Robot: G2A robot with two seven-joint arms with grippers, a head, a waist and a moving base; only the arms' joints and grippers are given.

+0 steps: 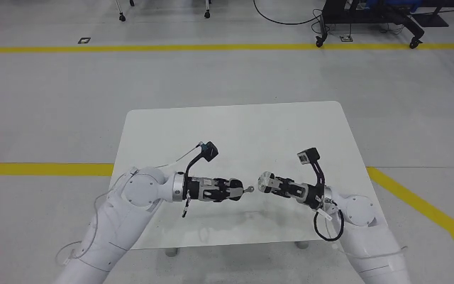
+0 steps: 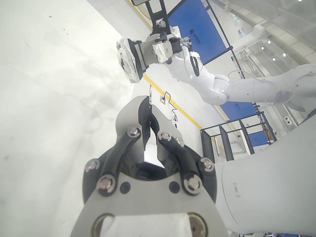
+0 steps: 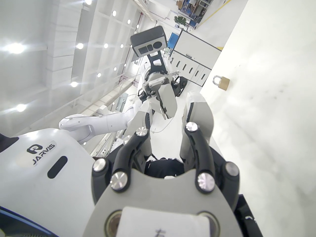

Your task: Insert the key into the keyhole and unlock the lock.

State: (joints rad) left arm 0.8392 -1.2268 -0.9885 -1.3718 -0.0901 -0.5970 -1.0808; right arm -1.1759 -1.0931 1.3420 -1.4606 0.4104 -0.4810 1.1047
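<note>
Brass lock (image 3: 223,83) flat on table (image 3: 271,129), shackle toward table edge, key (image 2: 150,92) pinched in left gripper (image 2: 149,103) above table, head out toward right gripper (image 3: 170,110), part open, both grippers level, tips facing.

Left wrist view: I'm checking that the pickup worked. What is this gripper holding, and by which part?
The left gripper is shut on the key, pinching the blade; the round head sticks out past its tip.

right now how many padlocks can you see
1. A brass padlock lies on the white table near its edge, with nothing touching it. Another could be hidden from these views.
</note>
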